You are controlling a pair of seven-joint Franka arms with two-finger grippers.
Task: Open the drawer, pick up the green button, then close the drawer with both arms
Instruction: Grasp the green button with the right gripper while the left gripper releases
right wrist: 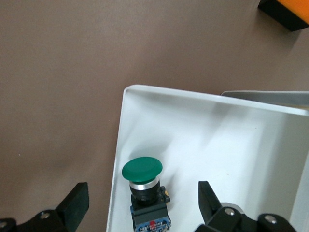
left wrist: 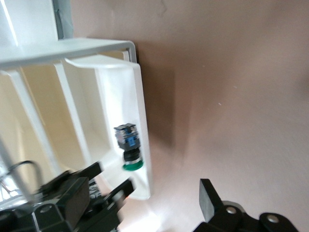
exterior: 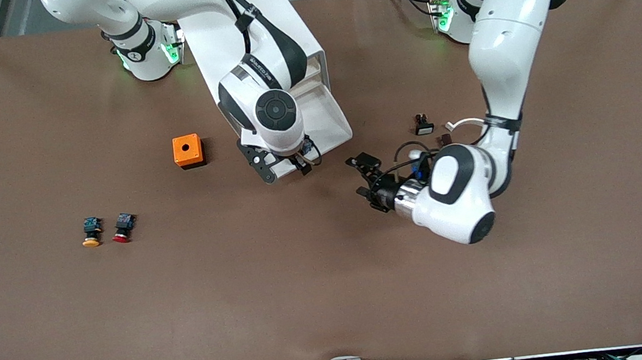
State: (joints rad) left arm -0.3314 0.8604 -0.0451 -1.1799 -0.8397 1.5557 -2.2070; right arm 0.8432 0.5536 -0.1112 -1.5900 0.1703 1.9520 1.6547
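Here, green button [right wrist: 142, 170] in open drawer [right wrist: 203, 116], half-hidden under right gripper [right wrist: 142, 203]; both arms' fingers wide.

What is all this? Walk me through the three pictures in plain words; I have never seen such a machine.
These are two white robot arms at a brown table. Each ends in a black two-fingered tool. The wide picture looks down from across the table. The other two come from a camera on each arm's wrist.

A white cabinet stands between the arms, with one drawer pulled out. In it lies a green button. The right tool hangs open over that button, not yet gripping it. The left tool is open over the table beside the drawer's front and holds nothing.

Also on the table are an orange box, a yellow-capped button and a red-capped button side by side, and a small black and white part.
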